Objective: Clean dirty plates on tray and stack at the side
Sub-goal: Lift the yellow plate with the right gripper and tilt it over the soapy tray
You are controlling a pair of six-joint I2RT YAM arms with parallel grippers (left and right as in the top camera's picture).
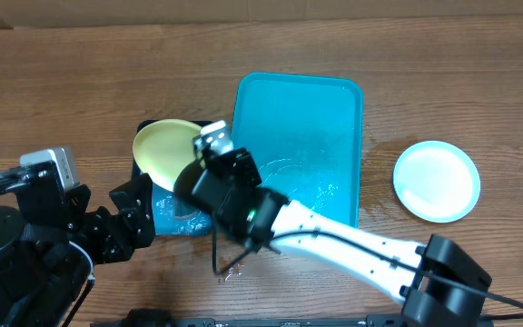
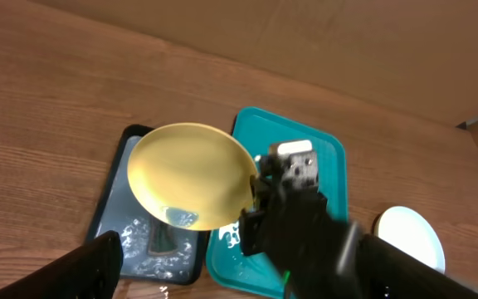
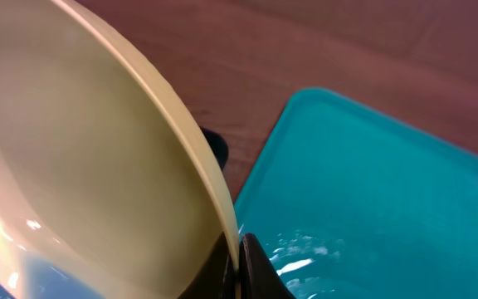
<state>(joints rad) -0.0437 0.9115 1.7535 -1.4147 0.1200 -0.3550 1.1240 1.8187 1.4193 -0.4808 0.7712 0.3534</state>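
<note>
Two plates in view. First, a small round yellow-green plastic plate (image 1: 163,148), tilted up on edge left of centre in the overhead view, over the smaller dark-rimmed blue tray (image 2: 106,199) and pinched at its right rim by the right tool (image 3: 235,259). Contact between its lower edge and that tray: cannot tell. Second, a pale round plate with a light blue rim (image 1: 436,182), flat on the wooden bench (image 1: 62,82) at the right of frame, well apart from the large bright turquoise rectangular plastic tray (image 1: 343,91) in the middle. Left tool (image 1: 136,214) at lower left, fingers spread, holding nothing.

Probably light and stiff, thin-walled plastic. Unlikely to break, yet likely slick, judging by the wet gleam on both trays. Best taken at the rim, one finger inside the lip and one behind. Not further in toward the smooth centre, for fear of sliding. Worth guarding against twist about that single pinch.

Third plate nowhere visible, perhaps hidden under the right arm. No smears discernible on the yellow face, only a gleam near its lower edge. Both fingertips visible at the plate's rim in the right wrist view. Dark patch in the smaller tray unreadable.
</note>
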